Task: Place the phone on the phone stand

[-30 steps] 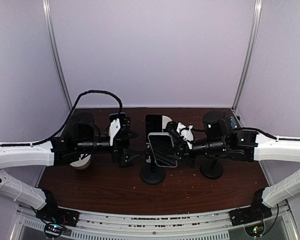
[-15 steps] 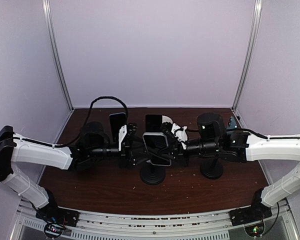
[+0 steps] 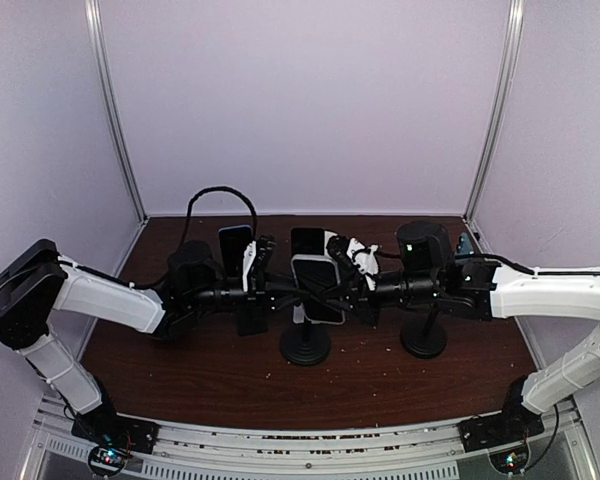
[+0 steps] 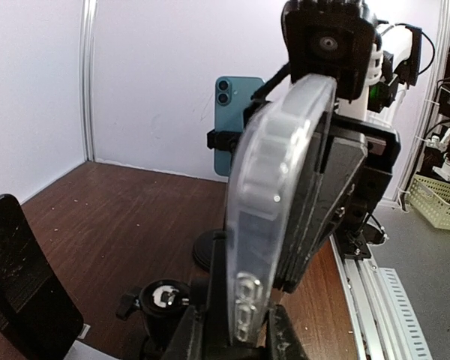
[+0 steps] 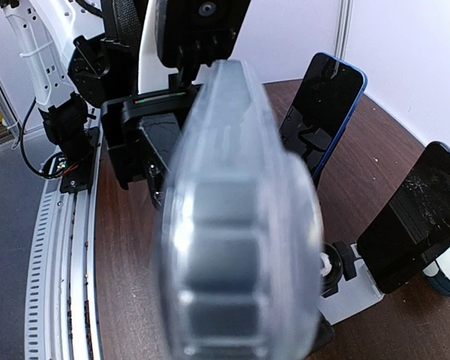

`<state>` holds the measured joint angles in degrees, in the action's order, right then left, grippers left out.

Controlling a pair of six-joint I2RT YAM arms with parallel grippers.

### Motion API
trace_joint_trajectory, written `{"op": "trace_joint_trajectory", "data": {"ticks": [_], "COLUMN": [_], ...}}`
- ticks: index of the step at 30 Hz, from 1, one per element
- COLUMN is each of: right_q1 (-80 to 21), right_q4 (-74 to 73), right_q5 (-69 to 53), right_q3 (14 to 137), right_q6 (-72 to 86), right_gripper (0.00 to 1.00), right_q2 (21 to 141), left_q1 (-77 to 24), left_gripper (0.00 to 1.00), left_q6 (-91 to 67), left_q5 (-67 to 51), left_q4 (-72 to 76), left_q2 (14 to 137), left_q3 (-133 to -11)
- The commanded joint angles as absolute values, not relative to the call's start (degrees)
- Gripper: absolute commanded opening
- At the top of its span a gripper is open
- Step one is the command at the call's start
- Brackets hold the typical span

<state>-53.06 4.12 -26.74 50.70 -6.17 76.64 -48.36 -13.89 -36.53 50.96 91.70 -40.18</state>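
We see the phone (image 3: pixel 317 288), a dark slab in a clear plastic case with rounded corners and a ridged edge, held over the middle of the brown wood-grain table (image 3: pixel 180 370). The left gripper (image 3: pixel 284 295) pinches it from 9 o'clock and the right gripper (image 3: pixel 352 290) from 3 o'clock. In the left wrist view black fingers (image 4: pixel 199 337) press both faces of the case. The right gripper's fingers are lost behind the blurred case in its own view, yet its jaws are drawn together on the phone. The phone stand (image 3: pixel 305 346), matte black with a round base, sits at the phone's 6 o'clock. Its cradle is hidden, so we cannot tell whether the phone touches it.
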Motion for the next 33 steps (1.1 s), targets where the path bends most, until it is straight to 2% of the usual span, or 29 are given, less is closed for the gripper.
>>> {"op": "trace_joint_trajectory", "data": {"ticks": [1,3,5,6,8,12,15,22,29,31,33], "right_q1": [-54.5,-54.5,-54.4,-54.3,-54.0,-52.1,-51.4,-49.8,-49.9,-49.9,-49.9], "right_q4": [10.6,10.2,10.3,10.1,8.8,2.5,-1.9,-5.5,-1.3,-0.4,1.7], "right_q5": [-31.2,-31.1,-31.3,-31.6,-33.5,-39.7,-44.9,-44.9,-39.3,-39.9,-39.7], "right_q3": [53.2,52.8,52.2,52.0,52.0,54.1,56.9,61.0,59.7,59.9,59.0], "right_q6": [-9.3,-9.6,-9.9,-10.0,-10.9,-14.3,-18.6,-23.7,-20.5,-19.7,-18.8], "right_gripper": [0.00,0.00,0.00,0.00,0.00,0.00,0.00,0.00,0.00,0.00,0.00], "right_q2": [77.6,77.4,76.6,76.2,75.2,73.7,74.2,77.2,79.0,79.2,78.6], "left_q1": [-50.7,-50.8,-50.7,-50.8,-50.7,-50.6,-49.9,-49.6,-49.6,-49.6,-49.6], "left_gripper": [0.00,0.02,0.39,0.48,0.55,0.60,0.66,0.65,0.57,0.45,0.25], "left_q6": [-15.3,-15.2,-13.5,-12.0,-8.6,2.2,4.4,4.2,5.1,4.9,4.6], "left_q5": [-44.7,-45.2,-44.6,-44.0,-43.0,-39.4,-38.6,-40.2,-40.3,-42.3,-44.8], "left_q4": [55.3,55.3,52.8,51.3,47.7,34.3,32.0,30.8,32.4,32.4,30.8], "left_q2": [93.2,93.0,92.6,92.2,90.9,85.8,82.9,82.7,82.3,82.8,84.0], "left_q3": [-43.5,-43.5,-43.7,-43.6,-43.8,-46.1,-45.7,-46.9,-49.3,-50.9,-52.9]}}
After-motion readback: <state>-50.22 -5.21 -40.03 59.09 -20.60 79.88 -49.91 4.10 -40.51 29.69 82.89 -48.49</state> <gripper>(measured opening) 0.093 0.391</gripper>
